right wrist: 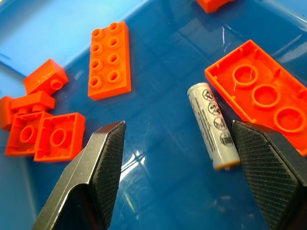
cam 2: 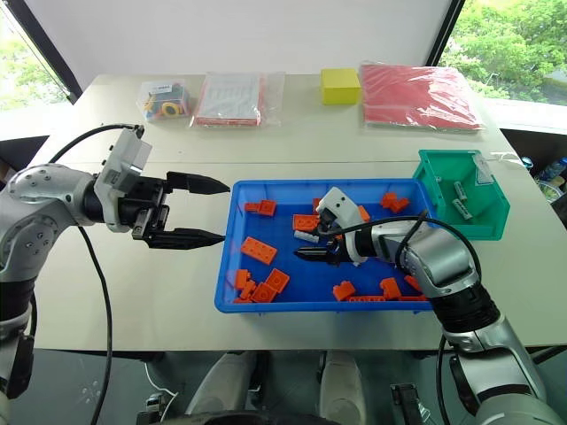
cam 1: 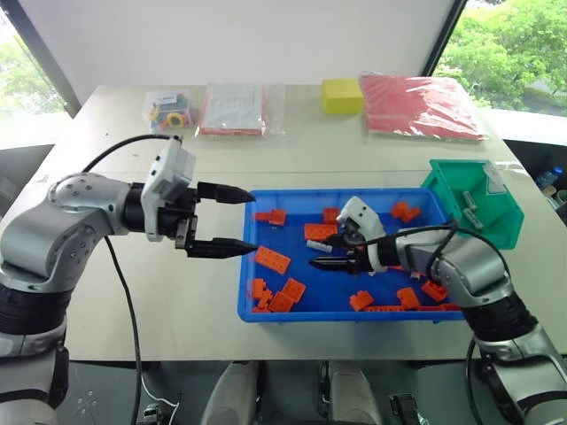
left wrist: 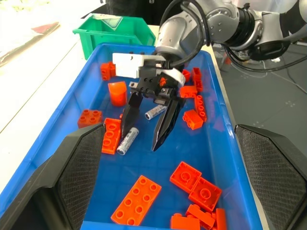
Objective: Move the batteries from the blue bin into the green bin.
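The blue bin (cam 1: 266,314) lies on the table with orange bricks (cam 1: 272,259) scattered in it. Inside it, my right gripper (cam 1: 317,257) stands open, pointing low over the floor. A white battery (right wrist: 213,125) lies flat between its fingers (right wrist: 98,165), closer to one of them and beside an upturned orange brick. In the left wrist view a battery (left wrist: 128,140) lies by the right gripper's fingertip and another battery (left wrist: 155,112) lies behind it. The green bin (cam 1: 496,221) stands at the blue bin's right end with two batteries (cam 1: 469,211) inside. My left gripper (cam 1: 226,221) is open and empty, just left of the blue bin.
At the table's far edge lie a yellow block (cam 1: 342,96), a red plastic bag (cam 1: 421,106), a clear bag with a booklet (cam 1: 232,111) and a small bag of coloured parts (cam 1: 168,111). Bare table surrounds the bins.
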Tool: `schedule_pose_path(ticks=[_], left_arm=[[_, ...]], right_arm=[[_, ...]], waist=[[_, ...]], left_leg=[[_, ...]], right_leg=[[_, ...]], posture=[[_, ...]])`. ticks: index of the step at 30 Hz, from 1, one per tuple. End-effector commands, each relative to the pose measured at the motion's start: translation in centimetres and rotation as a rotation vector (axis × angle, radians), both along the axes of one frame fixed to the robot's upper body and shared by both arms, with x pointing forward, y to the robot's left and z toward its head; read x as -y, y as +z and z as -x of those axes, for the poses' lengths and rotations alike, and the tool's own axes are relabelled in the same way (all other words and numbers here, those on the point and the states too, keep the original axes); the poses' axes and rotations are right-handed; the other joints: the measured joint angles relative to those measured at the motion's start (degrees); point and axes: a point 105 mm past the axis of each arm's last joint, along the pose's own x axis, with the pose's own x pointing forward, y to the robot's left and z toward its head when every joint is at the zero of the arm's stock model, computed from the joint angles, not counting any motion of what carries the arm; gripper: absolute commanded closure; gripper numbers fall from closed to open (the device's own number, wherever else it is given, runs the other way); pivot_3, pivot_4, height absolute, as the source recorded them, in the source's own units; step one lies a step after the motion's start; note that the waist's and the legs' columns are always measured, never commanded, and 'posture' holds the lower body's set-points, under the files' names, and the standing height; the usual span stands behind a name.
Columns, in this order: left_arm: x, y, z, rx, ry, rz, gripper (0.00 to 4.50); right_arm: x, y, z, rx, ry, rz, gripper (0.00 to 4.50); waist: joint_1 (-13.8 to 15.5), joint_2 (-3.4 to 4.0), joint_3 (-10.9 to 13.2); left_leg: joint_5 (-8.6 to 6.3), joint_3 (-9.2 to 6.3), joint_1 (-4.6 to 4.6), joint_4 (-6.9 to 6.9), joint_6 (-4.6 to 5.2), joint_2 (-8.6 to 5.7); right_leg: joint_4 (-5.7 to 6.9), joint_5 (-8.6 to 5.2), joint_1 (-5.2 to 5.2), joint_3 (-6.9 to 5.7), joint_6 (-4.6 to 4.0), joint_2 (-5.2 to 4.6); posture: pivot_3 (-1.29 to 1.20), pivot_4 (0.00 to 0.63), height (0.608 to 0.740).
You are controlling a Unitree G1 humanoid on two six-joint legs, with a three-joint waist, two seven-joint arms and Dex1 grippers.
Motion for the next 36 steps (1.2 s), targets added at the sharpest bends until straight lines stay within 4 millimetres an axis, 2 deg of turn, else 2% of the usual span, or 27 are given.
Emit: schedule_pose_path(ticks=[1, 5, 6, 11, 13, 16, 19, 20, 21, 24, 28, 30, 32, 34, 35, 36], left_arm=[[0.1, 1.4, 0.3, 0.061, -0.015, 0.015, 0.00], [0.1, 1.3, 0.3, 0.057, -0.020, 0.014, 0.00], [0.2, 1.3, 0.3, 0.056, -0.020, 0.014, 0.00], [0.2, 1.1, 0.2, 0.050, -0.024, 0.016, 0.00], [0.2, 1.0, 0.2, 0.049, -0.025, 0.017, 0.00], [0.2, 0.9, 0.2, 0.046, -0.027, 0.019, 0.00], [0.2, 0.8, 0.2, 0.040, -0.028, 0.020, 0.00], [0.2, 0.6, 0.2, 0.037, -0.027, 0.023, 0.00], [0.2, 0.5, 0.2, 0.034, -0.027, 0.025, 0.00], [0.5, 0.3, 0.2, 0.028, -0.029, 0.034, 0.00], [0.6, 0.2, 0.4, 0.022, -0.034, 0.042, 0.00], [0.7, 0.2, 0.3, 0.022, -0.034, 0.045, 0.00], [0.8, 0.2, 0.2, 0.023, -0.034, 0.048, 0.00], [0.8, 0.2, 0.2, 0.025, -0.032, 0.051, 0.00], [0.8, 0.3, 0.2, 0.025, -0.031, 0.051, 0.00], [0.8, 0.3, 0.2, 0.026, -0.031, 0.051, 0.00]], right_arm=[[0.2, 0.4, -0.5, 0.039, -0.005, 0.022, 2.23], [0.2, 1.0, 0.1, 0.051, 0.018, 0.032, 4.37], [0.2, 1.2, 0.2, 0.056, 0.022, 0.033, 4.42], [0.6, 4.6, 0.6, 0.098, 0.009, -0.028, 4.42], [1.9, 6.9, 0.2, 0.157, -0.040, -0.037, 4.42], [5.4, 10.1, -0.9, 0.248, -0.174, -0.027, 4.42], [10.5, 12.6, -2.0, 0.338, -0.351, 0.039, 4.42], [13.2, 12.8, -2.2, 0.373, -0.429, 0.127, 4.42], [15.0, 12.8, -2.2, 0.394, -0.474, 0.194, 4.42], [18.7, 12.6, -2.2, 0.402, -0.575, 0.284, 4.42], [20.8, 11.9, -2.6, 0.432, -0.635, 0.322, 4.42], [22.3, 11.0, -3.0, 0.443, -0.679, 0.359, 4.42], [23.0, 10.3, -3.3, 0.442, -0.706, 0.343, 4.42], [23.3, 10.5, -3.8, 0.468, -0.731, 0.328, 3.39], [23.4, 10.6, -4.0, 0.485, -0.732, 0.336, 3.08], [23.5, 10.8, -4.1, 0.499, -0.739, 0.342, 2.55]], waist=[[0.1, 0.00, 0.0], [0.0, 0.00, 0.0], [0.0, 0.00, 0.0], [0.0, 0.00, 0.0], [0.0, 0.00, 0.0], [0.2, 0.00, 0.0], [0.3, -0.03, 0.0], [0.3, -0.03, 0.0], [0.3, -0.02, 0.0], [0.0, -0.03, 0.0], [-1.0, -0.01, 0.0], [-1.3, 0.01, 0.0], [-1.3, 0.00, 0.0], [-1.3, 0.00, 0.0], [-1.3, 0.01, 0.0], [-1.3, 0.03, 0.0]], left_leg=[[0.00, 0.00, 0.00, 0.00, 0.00, -0.01], [0.00, -0.01, 0.00, 0.00, 0.00, -0.01], [0.00, -0.01, 0.00, 0.00, 0.00, -0.01], [0.00, -0.01, 0.00, -0.01, 0.00, 0.00], [0.00, -0.02, 0.00, 0.00, 0.00, 0.00], [0.00, 0.00, 0.00, 0.00, 0.00, -0.01], [0.00, -0.01, 0.00, 0.00, 0.00, -0.03], [0.00, 0.00, 0.00, -0.01, 0.00, -0.04], [0.00, 0.01, 0.00, -0.01, 0.00, -0.04], [0.00, 0.06, 0.00, -0.03, 0.00, -0.05], [0.00, 0.14, 0.07, -0.03, 0.00, 0.04], [0.00, 0.15, 0.08, -0.02, 0.00, 0.04], [0.00, 0.17, 0.10, -0.02, 0.00, 0.03], [0.00, 0.17, 0.11, -0.01, 0.00, 0.04], [0.00, 0.17, 0.11, -0.02, 0.00, 0.04], [0.00, 0.17, 0.11, -0.01, 0.00, 0.03]], right_leg=[[0.00, 0.00, 0.00, 0.00, 0.00, 0.00], [0.00, 0.00, 0.00, 0.00, 0.00, 0.00], [0.01, 0.00, 0.00, 0.00, 0.00, 0.00], [0.01, 0.00, -0.01, 0.00, 0.00, 0.00], [0.01, 0.00, -0.01, 0.00, 0.00, 0.00], [0.01, 0.00, 0.00, 0.00, 0.01, -0.01], [-0.01, 0.00, 0.03, 0.00, 0.01, -0.03], [-0.02, 0.00, 0.04, 0.00, 0.01, -0.03], [-0.03, 0.00, 0.04, 0.00, 0.01, -0.03], [-0.03, 0.00, 0.04, 0.00, 0.01, -0.05], [0.02, 0.02, 0.03, 0.03, -0.02, -0.03], [0.06, 0.02, 0.02, 0.05, -0.02, -0.03], [0.06, 0.02, 0.02, 0.08, -0.02, -0.03], [0.06, 0.02, 0.03, 0.08, -0.02, -0.03], [0.06, 0.02, 0.03, 0.08, -0.02, -0.03], [0.06, 0.02, 0.03, 0.09, -0.02, -0.03]], posture=[[0.00, 0.150, 0.692], [0.00, 0.150, 0.692], [0.00, 0.150, 0.692], [0.00, 0.150, 0.692], [0.00, 0.150, 0.692], [0.00, 0.150, 0.692], [0.00, 0.150, 0.692], [0.00, 0.150, 0.692], [0.00, 0.150, 0.692], [0.00, 0.150, 0.692], [0.00, 0.150, 0.692], [0.00, 0.150, 0.692], [0.00, 0.150, 0.692], [0.00, 0.150, 0.692], [0.00, 0.150, 0.692], [0.00, 0.150, 0.692]])
